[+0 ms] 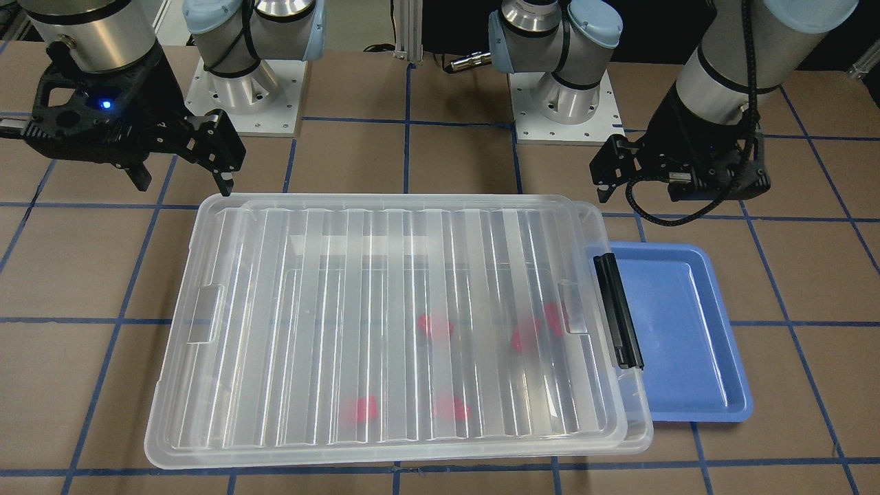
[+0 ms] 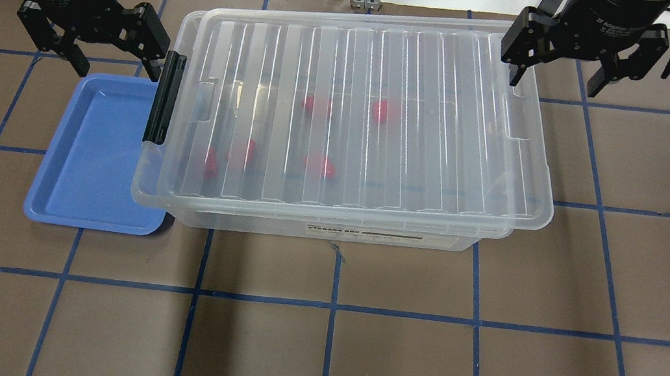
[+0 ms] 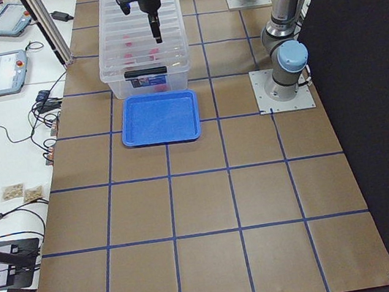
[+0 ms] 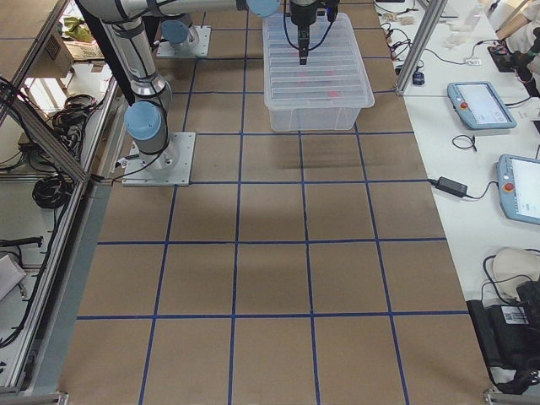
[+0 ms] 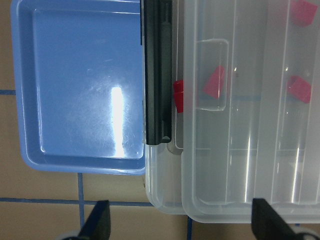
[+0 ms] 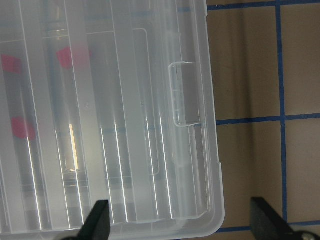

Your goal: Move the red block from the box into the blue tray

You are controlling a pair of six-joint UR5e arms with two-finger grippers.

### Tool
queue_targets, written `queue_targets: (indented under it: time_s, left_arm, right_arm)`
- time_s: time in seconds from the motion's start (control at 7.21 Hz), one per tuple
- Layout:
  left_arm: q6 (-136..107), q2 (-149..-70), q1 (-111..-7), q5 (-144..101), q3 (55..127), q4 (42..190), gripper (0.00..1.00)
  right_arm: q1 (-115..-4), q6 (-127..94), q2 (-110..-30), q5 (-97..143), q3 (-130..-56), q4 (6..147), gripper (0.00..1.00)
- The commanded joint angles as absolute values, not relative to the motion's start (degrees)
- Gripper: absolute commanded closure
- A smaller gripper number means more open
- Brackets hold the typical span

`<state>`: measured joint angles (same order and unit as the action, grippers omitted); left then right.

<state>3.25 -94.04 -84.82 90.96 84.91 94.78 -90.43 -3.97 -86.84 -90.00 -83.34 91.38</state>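
The box [image 2: 351, 118] is a clear bin with its ribbed lid lying on top, slightly askew. Its black latch strip [image 2: 164, 98] is at the end beside the blue tray [image 2: 98, 148]. Several red blocks show blurred through the lid, such as one [image 2: 386, 111] near the middle and one [image 5: 178, 95] by the latch wall. The blue tray is empty. My left gripper [image 2: 117, 56] hangs open above the tray's far edge, next to the latch. My right gripper [image 2: 554, 78] hangs open above the box's end opposite the latch. Neither holds anything.
The tray [image 1: 687, 330] touches the box's latch end and is partly tucked under the box's rim. The brown table carries a blue tape grid [image 2: 331, 305]. The arm bases [image 1: 247, 89] stand behind the box. Tablets and cables [image 3: 1, 73] lie on a side bench.
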Motion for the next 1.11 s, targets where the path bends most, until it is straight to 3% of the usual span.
queue_targets:
  time_s: [0.0,0.42,0.97]
  left_arm:
    - [3.34,-94.04,-84.81,91.05,84.99,94.83,0.00]
    - [3.43,-94.04,-84.81,91.23,85.08,94.83,0.00]
    - [3.78,-94.13,-84.81,91.41,85.17,95.01,0.00]
  right_arm:
    - [-90.26,-2.74,-84.48,-89.91,-81.58,91.76,0.00]
    - [-87.20,4.79,-75.61,-89.73,-77.96,94.55,0.00]
    - [-83.67,11.76,-72.07,-89.73,-85.83,105.07,0.01]
